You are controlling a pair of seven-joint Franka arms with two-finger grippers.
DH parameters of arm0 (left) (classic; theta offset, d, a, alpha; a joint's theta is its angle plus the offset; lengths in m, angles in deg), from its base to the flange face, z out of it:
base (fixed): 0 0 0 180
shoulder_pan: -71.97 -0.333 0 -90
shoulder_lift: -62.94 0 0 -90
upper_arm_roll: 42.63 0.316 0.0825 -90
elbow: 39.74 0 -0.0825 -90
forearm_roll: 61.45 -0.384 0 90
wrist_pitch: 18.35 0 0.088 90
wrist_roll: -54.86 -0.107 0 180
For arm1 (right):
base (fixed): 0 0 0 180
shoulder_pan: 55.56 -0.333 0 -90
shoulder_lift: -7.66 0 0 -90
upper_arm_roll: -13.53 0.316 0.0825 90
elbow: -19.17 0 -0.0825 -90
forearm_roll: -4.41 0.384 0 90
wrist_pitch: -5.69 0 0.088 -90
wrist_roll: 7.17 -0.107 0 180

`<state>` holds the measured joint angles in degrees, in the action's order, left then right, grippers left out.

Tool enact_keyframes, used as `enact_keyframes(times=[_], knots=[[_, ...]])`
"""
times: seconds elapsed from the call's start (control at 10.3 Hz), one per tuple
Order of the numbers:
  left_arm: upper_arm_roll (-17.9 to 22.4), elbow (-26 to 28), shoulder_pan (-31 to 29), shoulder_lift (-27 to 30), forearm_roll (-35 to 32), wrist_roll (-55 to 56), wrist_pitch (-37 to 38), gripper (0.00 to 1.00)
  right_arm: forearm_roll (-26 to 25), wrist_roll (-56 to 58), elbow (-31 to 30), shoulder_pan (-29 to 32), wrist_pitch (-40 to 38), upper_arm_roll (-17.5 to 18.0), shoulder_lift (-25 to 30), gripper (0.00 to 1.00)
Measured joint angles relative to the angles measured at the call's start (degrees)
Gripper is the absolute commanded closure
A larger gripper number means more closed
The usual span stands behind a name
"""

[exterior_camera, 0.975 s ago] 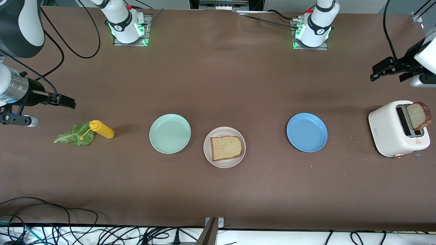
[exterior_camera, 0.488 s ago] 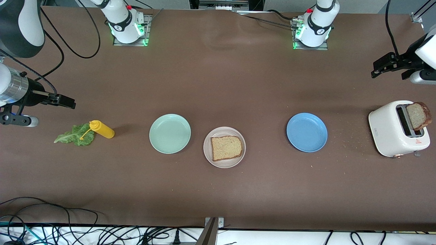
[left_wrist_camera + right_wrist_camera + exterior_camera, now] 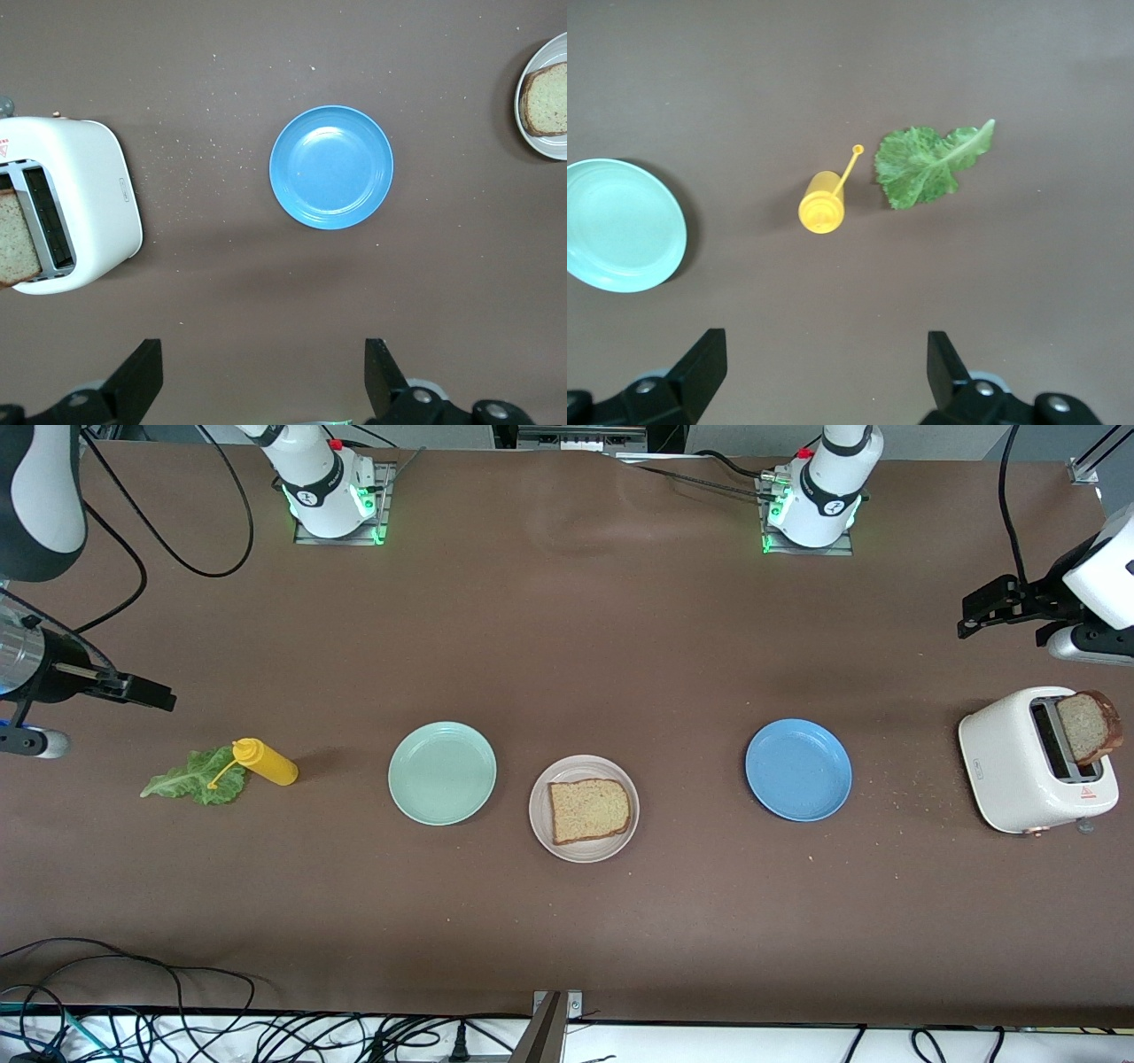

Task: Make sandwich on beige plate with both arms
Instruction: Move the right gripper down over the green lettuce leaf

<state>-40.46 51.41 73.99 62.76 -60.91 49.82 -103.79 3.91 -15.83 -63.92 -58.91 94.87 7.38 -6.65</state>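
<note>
On the beige plate (image 3: 584, 809), low in the middle of the front view, lay one slice of bread (image 3: 589, 810). A second slice (image 3: 1088, 727) stood in the white toaster (image 3: 1019, 766) at the right edge. The lettuce leaf (image 3: 193, 777) lay on the tabletop (image 3: 567, 646) at the left, its edge under the nozzle of the yellow squeeze bottle (image 3: 264, 762). The left claw (image 3: 979, 608) hung spread and empty over the tabletop at the upper right. The right claw (image 3: 151, 693) hung spread and empty at the left edge.
</note>
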Motion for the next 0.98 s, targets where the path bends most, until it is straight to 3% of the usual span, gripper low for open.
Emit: enact_keyframes(times=[0.39, 0.98], knots=[[0.08, -0.05, -0.2, 0.0, -0.02, -0.05, 0.06, 0.0, -1.57, 6.92, -0.08, 5.39, 1.31, -0.23, -3.41, 0.0], [-0.06, -0.05, -0.09, -0.39, -0.02, -0.09, 0.13, 0.0, -2.36, 16.73, -0.77, 11.14, 10.38, -0.37, -14.14, 0.0]])
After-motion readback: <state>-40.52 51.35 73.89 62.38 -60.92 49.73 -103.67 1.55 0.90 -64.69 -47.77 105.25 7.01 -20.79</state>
